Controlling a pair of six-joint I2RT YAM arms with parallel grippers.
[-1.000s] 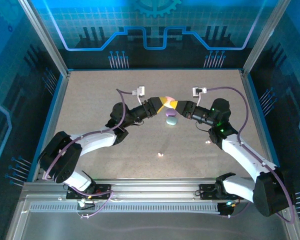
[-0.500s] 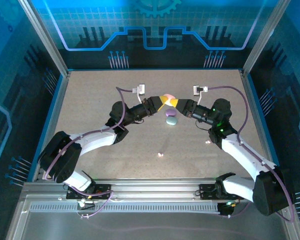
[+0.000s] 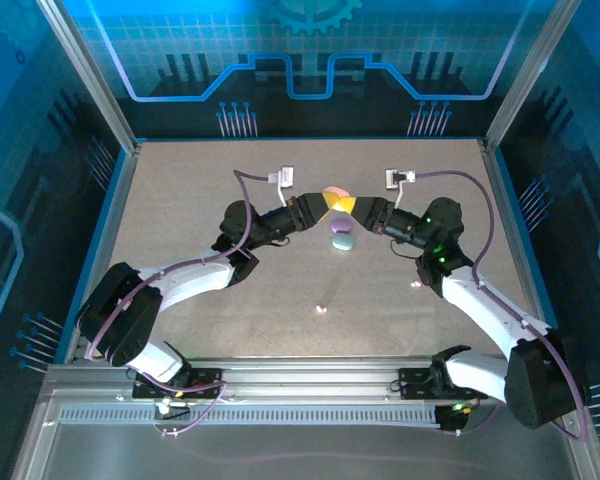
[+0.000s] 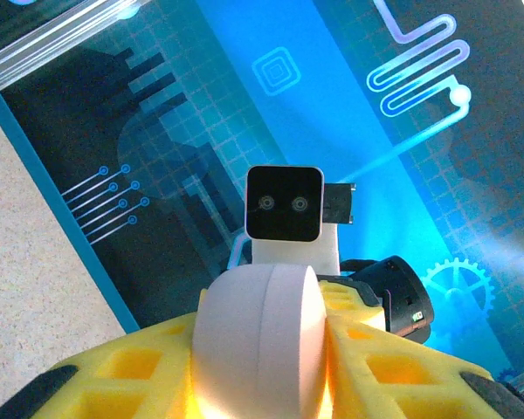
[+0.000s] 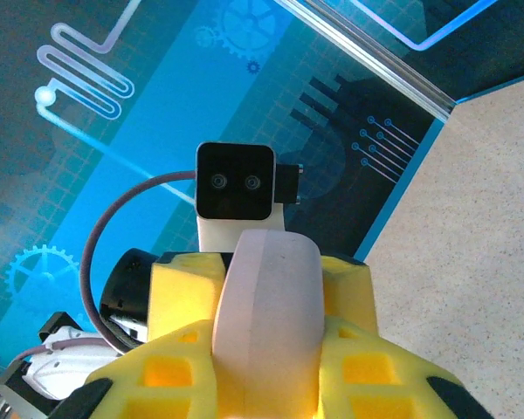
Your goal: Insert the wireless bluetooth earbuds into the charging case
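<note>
The left gripper [image 4: 262, 375] is closed on a pale, whitish, pebble-shaped plastic charging case [image 4: 258, 319], which is clamped between its yellow foam-like fingers with a seam line seen running across the shell. The same case is gripped from the opposite side by the right gripper [image 5: 266, 349], whose yellow fingers are likewise shut on it, so the case is held in the air between the two wrists, each wrist camera facing the other. Directly below the held case, on the speckled beige table [image 3: 200, 200], a lilac pebble-shaped case [image 3: 341, 228] is seen with a teal pebble-shaped case [image 3: 344, 242] touching or just beside it on the near side. The wireless bluetooth earbuds are seen as tiny pale bits on the table: one earbud [image 3: 322, 309] lies well nearer the arm bases than the held case, and another [image 3: 416, 285] lies nearer and to the right of it, close under the right arm. None is held, and none can be seen in any case. The step in hand is judged to be opening the held case, the seam appearing closed. The next move would call for the two halves to be parted without the shell slipping, after which one gripper would have to be freed for the earbuds.
</note>
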